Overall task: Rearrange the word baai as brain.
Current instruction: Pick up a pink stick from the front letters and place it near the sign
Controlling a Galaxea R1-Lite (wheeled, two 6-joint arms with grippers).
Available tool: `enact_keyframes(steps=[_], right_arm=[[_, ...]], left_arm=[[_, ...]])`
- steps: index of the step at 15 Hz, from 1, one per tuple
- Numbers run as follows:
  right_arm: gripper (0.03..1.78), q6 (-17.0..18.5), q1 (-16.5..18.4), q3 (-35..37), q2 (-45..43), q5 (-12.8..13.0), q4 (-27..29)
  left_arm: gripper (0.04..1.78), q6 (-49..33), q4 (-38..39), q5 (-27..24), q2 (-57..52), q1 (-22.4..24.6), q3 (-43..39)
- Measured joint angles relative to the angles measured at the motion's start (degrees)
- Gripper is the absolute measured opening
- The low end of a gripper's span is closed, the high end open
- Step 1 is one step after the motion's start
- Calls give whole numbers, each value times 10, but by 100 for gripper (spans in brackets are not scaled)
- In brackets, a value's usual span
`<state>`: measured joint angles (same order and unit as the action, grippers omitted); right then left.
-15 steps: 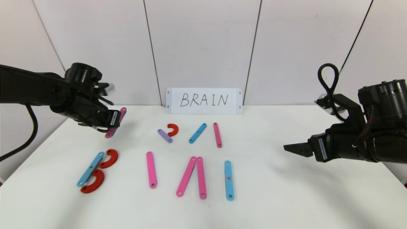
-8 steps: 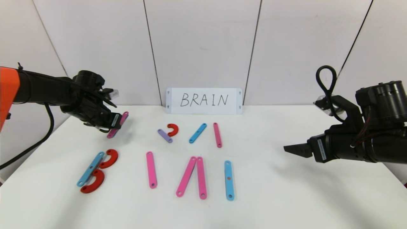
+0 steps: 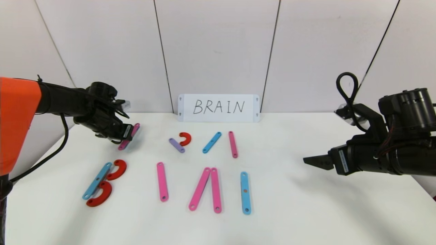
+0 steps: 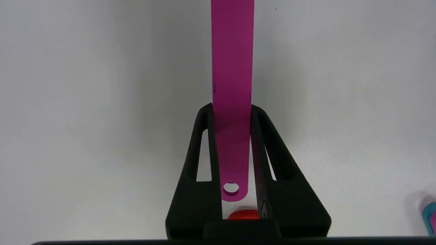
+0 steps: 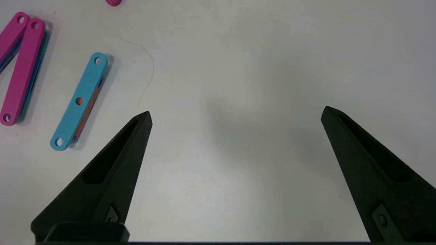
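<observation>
**Left gripper carries a pink strip over the table's far left**

On the white table (image 3: 306, 211) I count five pink strips, three blue, three red curves and one lilac strip (image 3: 176, 145). The left gripper (image 3: 126, 133) is clamped on one pink strip (image 3: 128, 137), which has drifted slightly right and toward the middle since a second ago. The B (image 3: 102, 183) lies front left, with the other letters beside it. The right gripper (image 5: 235, 112) hangs at the right, fingers spread wide, holding nothing.

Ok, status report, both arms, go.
Left hand shut on pink strip, above the table's far left. Right hand open, idle at right. Letters B and I laid; nothing blocking.
</observation>
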<state>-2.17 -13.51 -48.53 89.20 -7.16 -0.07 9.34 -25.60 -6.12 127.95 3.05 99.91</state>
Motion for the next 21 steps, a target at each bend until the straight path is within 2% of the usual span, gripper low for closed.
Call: enact_keyframes(steps=[3, 6, 11, 14, 16, 18, 21], right_arm=[[173, 0, 0, 1, 0, 1, 0], [173, 0, 0, 1, 0, 1, 0], [173, 0, 1, 2, 0, 1, 0], [173, 0, 1, 3, 0, 1, 0], [173, 0, 1, 3, 0, 2, 0], [173, 0, 1, 3, 0, 2, 0], [173, 1, 6, -1, 0, 2, 0]], left_arm=[[33, -2, 0, 0, 6, 0, 2], [54, -3, 0, 0, 8, -2, 4], [135, -4, -1, 0, 9, -2, 5], [166, -7, -9, 0, -5, -3, 3], [174, -25, -34, 4, -18, -9, 1], [175, -51, -61, 8, -39, -20, -4], [175, -147, -105, 50, -79, -60, -22]])
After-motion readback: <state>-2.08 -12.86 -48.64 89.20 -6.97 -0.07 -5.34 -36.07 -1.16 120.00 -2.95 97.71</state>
